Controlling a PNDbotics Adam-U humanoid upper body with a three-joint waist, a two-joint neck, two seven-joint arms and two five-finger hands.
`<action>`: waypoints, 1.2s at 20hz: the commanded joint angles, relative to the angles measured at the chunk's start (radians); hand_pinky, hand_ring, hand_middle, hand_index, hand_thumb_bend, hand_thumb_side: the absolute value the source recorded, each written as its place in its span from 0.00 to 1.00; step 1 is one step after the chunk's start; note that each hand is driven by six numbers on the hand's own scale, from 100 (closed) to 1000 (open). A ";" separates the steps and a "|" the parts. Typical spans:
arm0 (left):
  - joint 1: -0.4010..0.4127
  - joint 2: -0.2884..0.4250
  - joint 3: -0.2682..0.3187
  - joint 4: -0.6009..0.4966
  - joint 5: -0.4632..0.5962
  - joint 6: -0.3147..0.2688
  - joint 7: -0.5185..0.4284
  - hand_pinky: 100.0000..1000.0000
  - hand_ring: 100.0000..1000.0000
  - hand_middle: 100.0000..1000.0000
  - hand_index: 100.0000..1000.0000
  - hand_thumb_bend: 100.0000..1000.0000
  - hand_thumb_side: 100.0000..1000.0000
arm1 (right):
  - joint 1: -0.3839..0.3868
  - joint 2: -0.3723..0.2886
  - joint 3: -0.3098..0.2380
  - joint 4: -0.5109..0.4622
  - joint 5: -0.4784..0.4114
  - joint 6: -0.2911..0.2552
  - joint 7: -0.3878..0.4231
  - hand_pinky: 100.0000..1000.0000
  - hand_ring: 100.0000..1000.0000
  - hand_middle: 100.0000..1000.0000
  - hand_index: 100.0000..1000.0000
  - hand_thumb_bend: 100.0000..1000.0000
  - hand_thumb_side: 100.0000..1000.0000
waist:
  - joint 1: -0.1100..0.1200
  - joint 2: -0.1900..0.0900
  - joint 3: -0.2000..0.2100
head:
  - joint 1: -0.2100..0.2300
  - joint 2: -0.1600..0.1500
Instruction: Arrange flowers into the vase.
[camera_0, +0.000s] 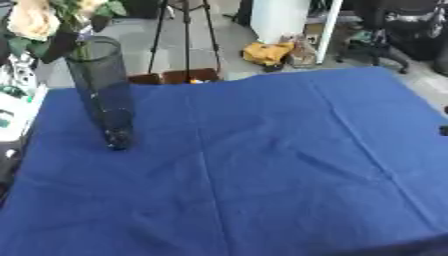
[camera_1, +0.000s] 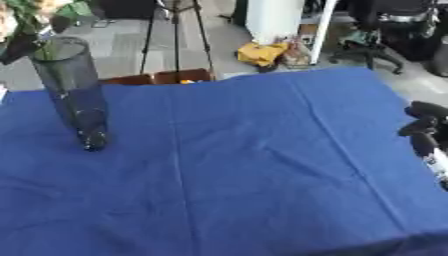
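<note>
Right hand (camera_1: 426, 125) is being seen only at the right edge of the right eye view, well apart from the vase (camera_0: 101, 90), above the cloth's (camera_0: 262, 165) right border. Dark fingers (camera_1: 420, 111) are being shown mostly open; nothing is being held between them as far as can be told. In the left eye view only a dark speck of it is being caught at the right edge.

Left hand (camera_0: 61, 42) is being glimpsed as a dark shape at the vase's rim, upper left; whether its fingers are open or closed cannot be told.

Flowers (camera_0: 35, 20), pale cream blooms with green leaves, are being shown at the top left corner, right above and just left of the vase mouth. A green stem (camera_0: 83, 50) is being seen running down inside the vase's upper part. Whether the stem is being gripped cannot be told.

Vase, tall, dark, see-through glass, is being shown standing on the cloth near its far left corner, leaning in the picture with the base toward the right.

Cloth, blue and creased, is being shown covering the whole table.

Beyond the vase, past the cloth's far edge, a tripod (camera_0: 184, 35) is being seen; further right of it a yellow rag (camera_0: 267, 52) is lying on the floor.
</note>
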 joint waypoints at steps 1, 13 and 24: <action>-0.008 0.029 -0.001 -0.039 -0.012 0.004 0.005 0.57 0.65 0.69 0.82 1.00 0.58 | -0.011 -0.017 -0.010 -0.005 -0.008 -0.002 0.003 0.82 0.95 0.53 0.90 0.23 0.56 | -0.005 -0.018 0.003 | -0.002 -0.003; 0.088 0.031 0.001 -0.102 0.009 0.040 -0.046 0.58 0.66 0.70 0.84 1.00 0.60 | -0.011 -0.012 -0.013 -0.003 -0.008 0.001 0.003 0.82 0.95 0.53 0.90 0.23 0.55 | -0.006 -0.019 0.013 | -0.010 -0.004; 0.152 0.022 0.011 -0.134 0.084 0.039 -0.021 0.57 0.64 0.69 0.83 1.00 0.62 | -0.009 -0.010 -0.014 -0.002 -0.006 0.000 0.003 0.82 0.95 0.53 0.90 0.24 0.55 | -0.009 -0.018 0.019 | -0.015 -0.004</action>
